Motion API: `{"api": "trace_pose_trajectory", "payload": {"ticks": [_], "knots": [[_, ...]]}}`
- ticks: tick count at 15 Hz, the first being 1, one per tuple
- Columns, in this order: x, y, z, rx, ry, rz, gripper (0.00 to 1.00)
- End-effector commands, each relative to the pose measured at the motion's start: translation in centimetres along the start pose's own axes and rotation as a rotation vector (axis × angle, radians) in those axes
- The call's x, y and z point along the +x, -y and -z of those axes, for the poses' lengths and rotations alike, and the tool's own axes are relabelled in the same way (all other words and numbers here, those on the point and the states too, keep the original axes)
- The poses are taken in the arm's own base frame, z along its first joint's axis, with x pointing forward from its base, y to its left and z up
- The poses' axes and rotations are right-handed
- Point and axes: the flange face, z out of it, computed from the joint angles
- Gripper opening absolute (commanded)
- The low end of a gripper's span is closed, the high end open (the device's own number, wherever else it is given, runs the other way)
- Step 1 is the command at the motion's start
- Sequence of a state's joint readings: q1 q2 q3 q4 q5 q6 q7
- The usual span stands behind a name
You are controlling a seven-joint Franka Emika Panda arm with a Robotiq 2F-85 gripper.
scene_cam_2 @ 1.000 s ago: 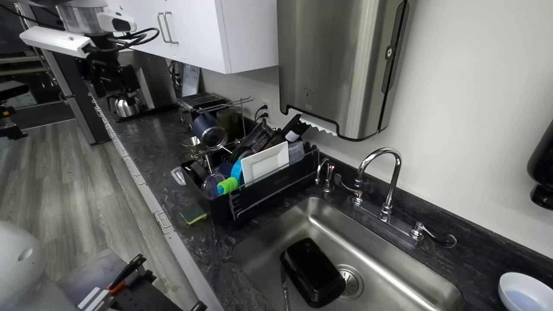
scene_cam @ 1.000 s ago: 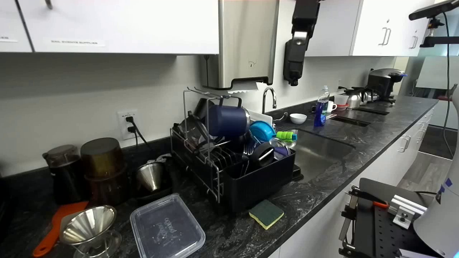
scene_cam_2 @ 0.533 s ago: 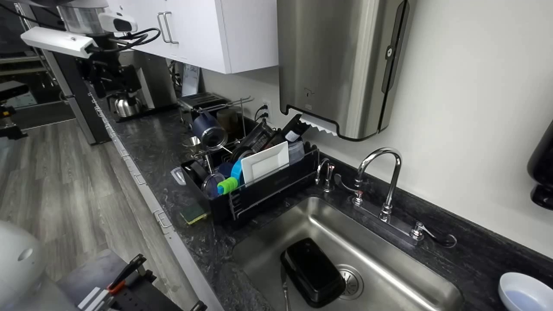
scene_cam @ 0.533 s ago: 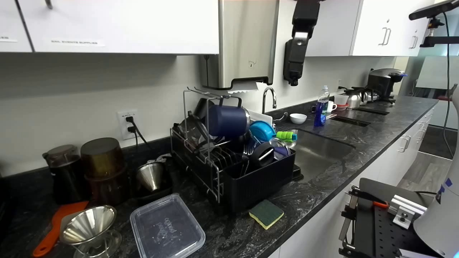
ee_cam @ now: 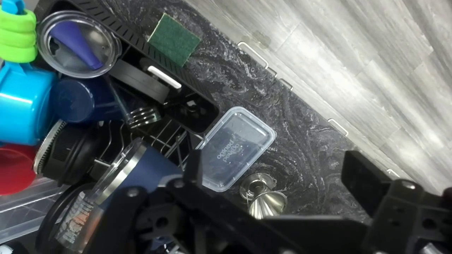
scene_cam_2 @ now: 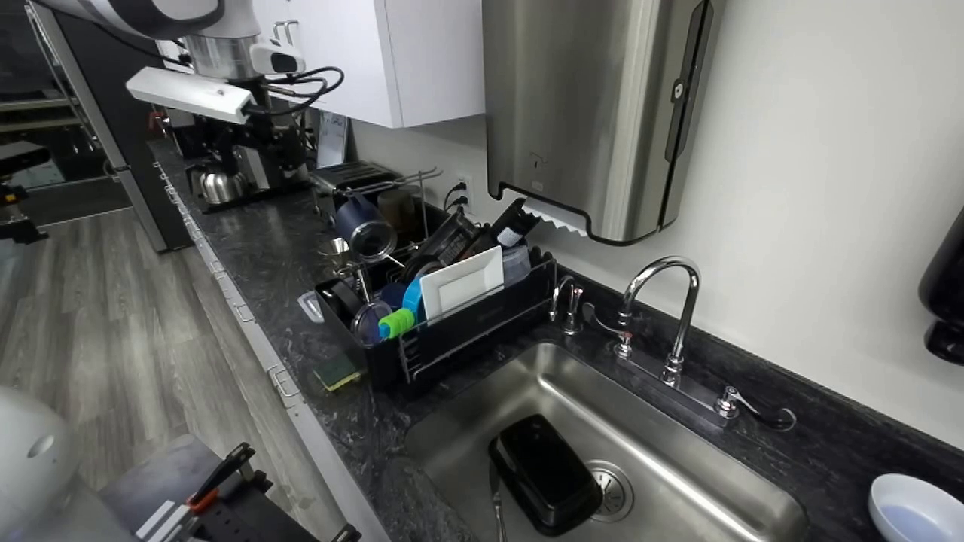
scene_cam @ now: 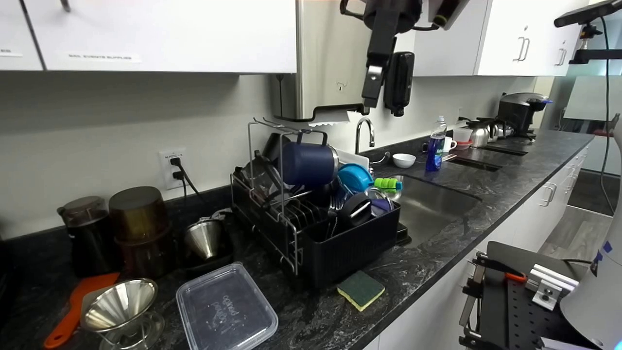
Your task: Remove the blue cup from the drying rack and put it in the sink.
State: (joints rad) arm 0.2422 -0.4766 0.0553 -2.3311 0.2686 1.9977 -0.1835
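Navy blue marks the likeliest cup for this job: a mug on its side in the upper part of the drying rack, handle uppermost, its steel rim facing roughly toward the sink. A bright blue cup sits lower in the same rack, and the wrist view shows a deep blue cup just beside that one, so I can't say for certain which is meant. Whichever it is, the main work looks undone: all three are in the rack, while the sink holds a black tub and a utensil, and no blue cup shows there. The gripper hangs in the air, apart from all three, its jaws spread wide with nothing between them. Left to do, as I judge it: reach the chosen cup, take hold, lift it clear of the rack, carry it over and let go in the sink.
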Motion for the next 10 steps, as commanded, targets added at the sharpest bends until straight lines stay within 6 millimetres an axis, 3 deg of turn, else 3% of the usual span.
{"api": "trace_pose_trajectory", "payload": {"ticks": [1, 4, 10], "knots": [[1.7, -2.9, -1.2, 0.019, -0.055, 0.012, 1.0], [2.8, -5.3, -1.9, 0.029, -0.101, 0.041, 1.0], [3.2, -8.2, -1.6, 0.092, -0.128, 0.151, 1.0]]}}
